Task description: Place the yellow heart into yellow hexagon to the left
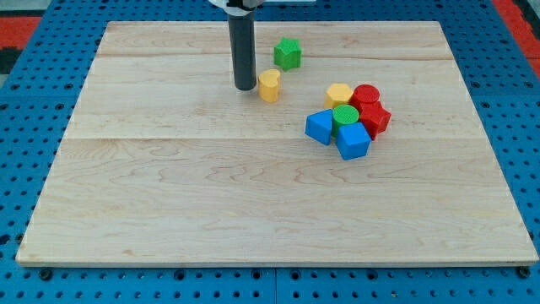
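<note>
The yellow heart [269, 85] lies on the wooden board in the upper middle of the view. My tip [245, 87] stands just left of the heart, very close to it or touching it. The yellow hexagon [339, 95] lies to the heart's right, at the top left of a tight cluster of blocks. A stretch of bare board separates the heart from the hexagon.
The cluster holds a red cylinder [366, 95], a red block [375, 117], a green cylinder [345, 115] and two blue blocks [319, 126] [353, 141]. A green block [288, 53] lies above and right of the heart. The wooden board [169, 194] rests on a blue pegboard.
</note>
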### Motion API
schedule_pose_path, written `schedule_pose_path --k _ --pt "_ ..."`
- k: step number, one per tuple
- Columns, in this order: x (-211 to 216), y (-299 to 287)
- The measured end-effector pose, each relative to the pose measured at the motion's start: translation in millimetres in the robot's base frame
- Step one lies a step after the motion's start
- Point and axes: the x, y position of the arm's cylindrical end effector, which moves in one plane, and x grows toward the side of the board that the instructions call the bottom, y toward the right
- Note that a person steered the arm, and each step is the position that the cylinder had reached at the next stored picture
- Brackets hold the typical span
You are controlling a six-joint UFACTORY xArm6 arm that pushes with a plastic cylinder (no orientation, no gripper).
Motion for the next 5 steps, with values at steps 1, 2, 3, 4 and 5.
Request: schedule_pose_path --k 1,2,3,4,5 --pt "-6 -4" --pt "7 7" --pt "11 11" --pt "-2 15" --pt "-7 31"
